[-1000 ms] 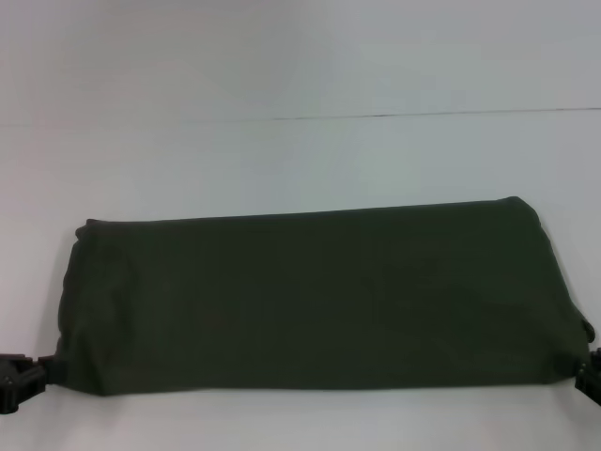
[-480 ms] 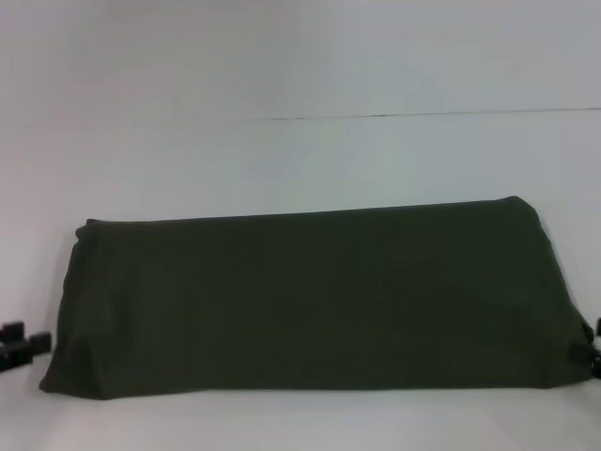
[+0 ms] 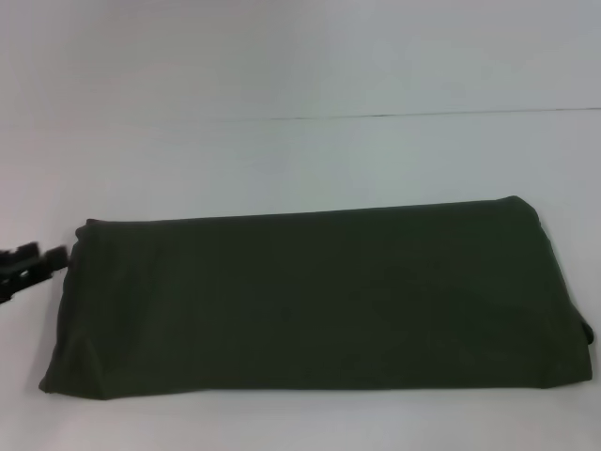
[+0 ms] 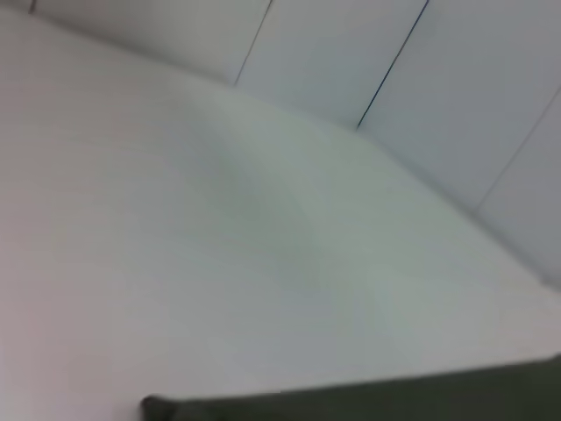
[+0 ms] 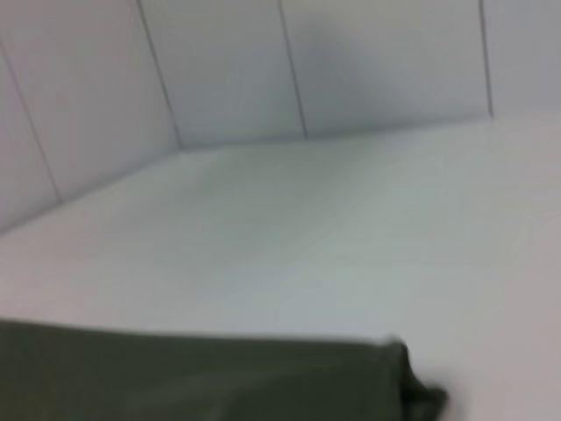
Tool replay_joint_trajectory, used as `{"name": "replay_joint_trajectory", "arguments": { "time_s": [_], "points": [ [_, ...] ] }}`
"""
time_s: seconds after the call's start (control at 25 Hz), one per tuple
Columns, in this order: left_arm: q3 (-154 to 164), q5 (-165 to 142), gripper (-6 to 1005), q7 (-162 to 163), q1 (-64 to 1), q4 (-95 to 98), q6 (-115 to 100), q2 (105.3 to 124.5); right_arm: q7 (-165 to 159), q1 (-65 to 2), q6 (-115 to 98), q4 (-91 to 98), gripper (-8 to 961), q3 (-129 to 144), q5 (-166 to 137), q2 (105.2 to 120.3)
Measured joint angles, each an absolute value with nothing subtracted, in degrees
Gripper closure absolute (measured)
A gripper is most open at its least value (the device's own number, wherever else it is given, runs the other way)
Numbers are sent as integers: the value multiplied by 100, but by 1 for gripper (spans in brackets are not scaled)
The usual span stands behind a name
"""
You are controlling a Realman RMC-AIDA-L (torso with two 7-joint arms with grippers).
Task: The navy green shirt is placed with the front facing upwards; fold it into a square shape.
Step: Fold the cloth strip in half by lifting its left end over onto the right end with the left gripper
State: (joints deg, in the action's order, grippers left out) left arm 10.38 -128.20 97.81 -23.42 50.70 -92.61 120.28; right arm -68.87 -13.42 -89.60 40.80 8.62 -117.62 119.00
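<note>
The navy green shirt [image 3: 315, 301] lies flat on the white table [image 3: 282, 160] as a long horizontal band, plain green side up, with no print showing. My left gripper [image 3: 30, 264] is at the frame's left edge, level with the shirt's upper left corner and just apart from the cloth. The left wrist view catches only a strip of the shirt [image 4: 368, 402] along one edge. In the right wrist view an end of the shirt [image 5: 193, 377] shows, with a small bunched corner. The right gripper is out of view.
White tabletop stretches beyond the shirt to a thin dark seam [image 3: 423, 115] at the back. Pale wall panels [image 5: 219, 70] rise behind the table. A narrow strip of table runs in front of the shirt.
Both grippers have let go of the shirt's near corners. The left one moved away and up the shirt's left side; the right one has left the frame. The near left corner now lies flat.
</note>
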Motion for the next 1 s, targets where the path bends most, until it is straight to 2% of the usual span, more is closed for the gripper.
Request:
{"name": "replay_joint_trajectory", "arguments": {
  "time_s": [0.36, 0.8, 1.0],
  "points": [
    [1615, -13104, 392, 10706, -2722, 4718, -8505, 11930, -6414, -2000, -9917, 3999, 328, 2210, -11889, 11963],
    [1941, -13783, 395, 12335, -2775, 5602, -8578, 11883, -6309, -2470, -9909, 3985, 207, 3563, -11870, 12000],
    [2311, -14003, 396, 13071, -2839, 5736, -8581, 11881, -6301, -2642, -9775, 3746, 205, 3688, -11866, 12009]
  ]
}}
